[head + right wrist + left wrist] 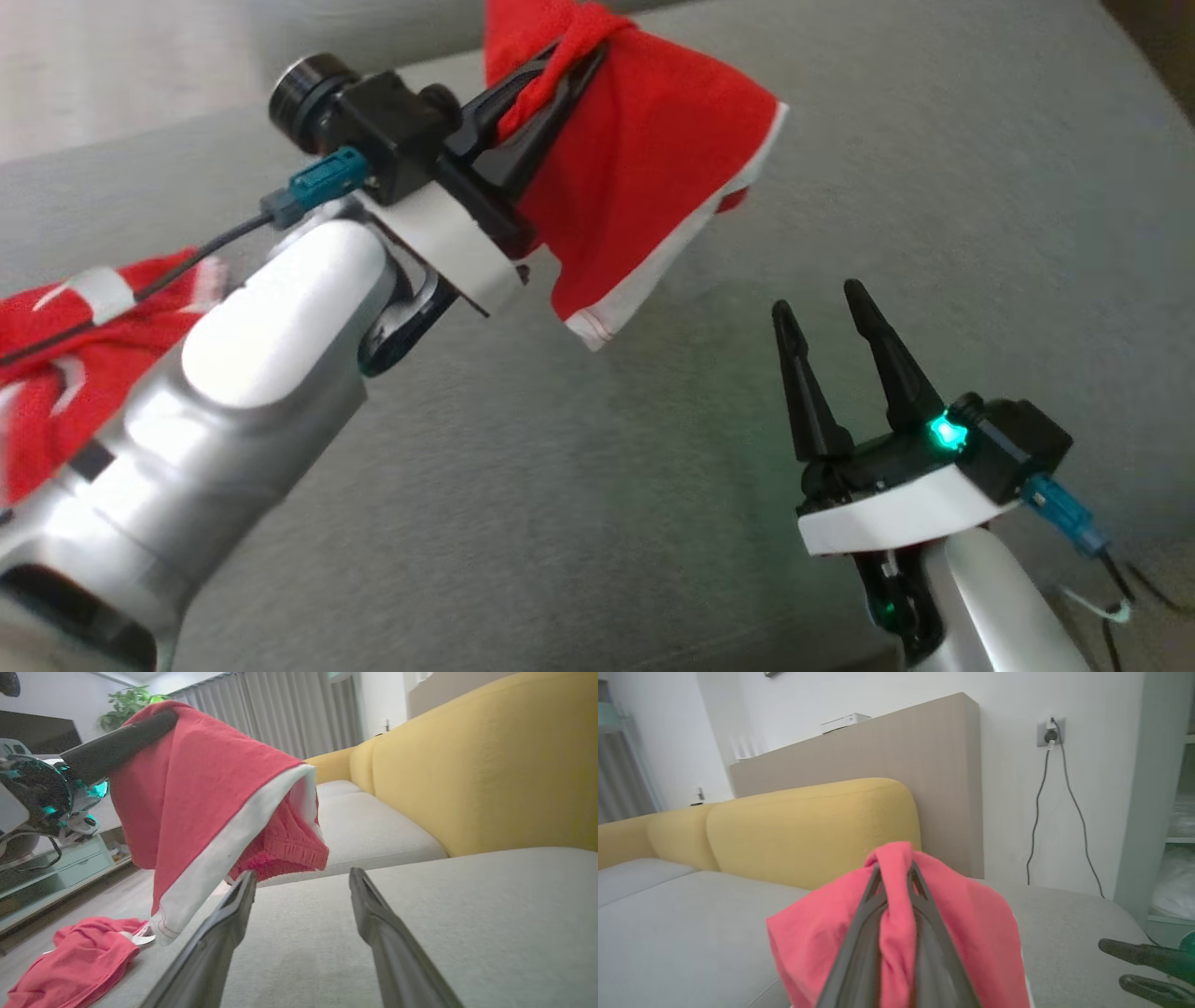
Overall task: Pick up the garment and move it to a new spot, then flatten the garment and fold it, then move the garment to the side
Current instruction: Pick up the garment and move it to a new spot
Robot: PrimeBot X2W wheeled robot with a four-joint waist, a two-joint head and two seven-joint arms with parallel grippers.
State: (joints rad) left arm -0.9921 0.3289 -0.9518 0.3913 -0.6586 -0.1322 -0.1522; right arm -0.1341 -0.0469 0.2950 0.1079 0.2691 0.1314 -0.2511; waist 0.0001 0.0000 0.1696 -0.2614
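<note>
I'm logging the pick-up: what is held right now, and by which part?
The left end effector is shut on the red garment, pinching a bunched fold of red cloth; its white-trimmed hem hangs free. The right end effector is open, empty.

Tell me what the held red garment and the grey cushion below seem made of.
Red garment: soft matte knit, likely cotton; it drapes in folds, with a stitched white hem. Grey cushion: matte woven upholstery, judging by its fine grain.
</note>
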